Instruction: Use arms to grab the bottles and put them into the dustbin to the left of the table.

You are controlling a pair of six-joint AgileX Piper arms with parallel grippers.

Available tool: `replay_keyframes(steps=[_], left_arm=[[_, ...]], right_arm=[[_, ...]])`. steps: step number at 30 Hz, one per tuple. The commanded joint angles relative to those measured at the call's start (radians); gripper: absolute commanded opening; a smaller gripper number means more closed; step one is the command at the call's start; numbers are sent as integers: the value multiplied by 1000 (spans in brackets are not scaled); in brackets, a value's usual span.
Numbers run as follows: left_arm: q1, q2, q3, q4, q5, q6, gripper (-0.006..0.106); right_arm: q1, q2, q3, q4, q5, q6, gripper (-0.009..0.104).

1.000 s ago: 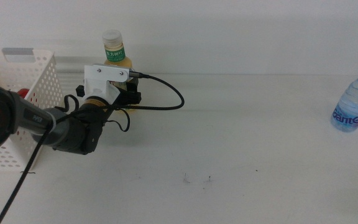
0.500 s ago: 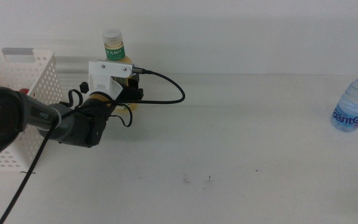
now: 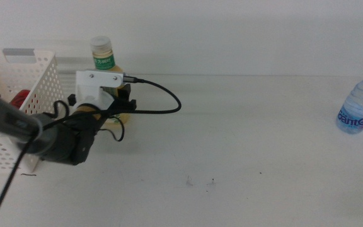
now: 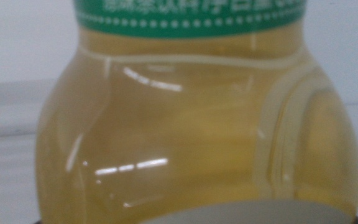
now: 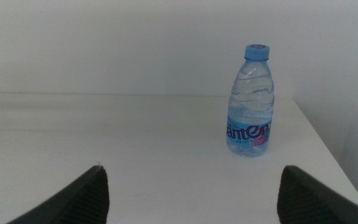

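Yellow tea bottle (image 3: 104, 69) stands near the worktop's (image 3: 244, 139) far-left corner beside the white dustbin (image 3: 17, 101), the left gripper (image 3: 120, 104) closed around it. The left wrist view fills with that bottle. The right wrist view shows the right gripper (image 5: 191, 193) spread wide, empty, facing the water bottle (image 5: 250, 102) near the worktop's right edge.

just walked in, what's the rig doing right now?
The left gripper is at the tea bottle beside the dustbin, at the table's far left. Its wrist view is filled by the bottle's yellow body, so the bottle is right at the jaws, though the grip itself isn't visible. Something red already lies in the dustbin. The right gripper waits open, facing the water bottle, which stands upright near the table's right edge.
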Motion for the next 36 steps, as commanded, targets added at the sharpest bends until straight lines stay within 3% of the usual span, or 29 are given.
replay_keyframes(steps=[1,10,17,27,36], left_arm=[[2,-86,59,-13,-129,6,-1],[0,-404,185,80,189,16,-1],[-7,-622,174,73,516,-26,-1],[-7,-708,-101,82,1159,-30,-1],[23,-696,-352,61,1448,98,-1]], right_arm=[[1,-5,3,-8,-10,-4,93],[1,-5,3,-8,-10,-4,93],[1,-5,3,-8,-10,-4,93],[1,-5,3,-8,-10,-4,93],[1,-5,3,-8,-10,-4,93]])
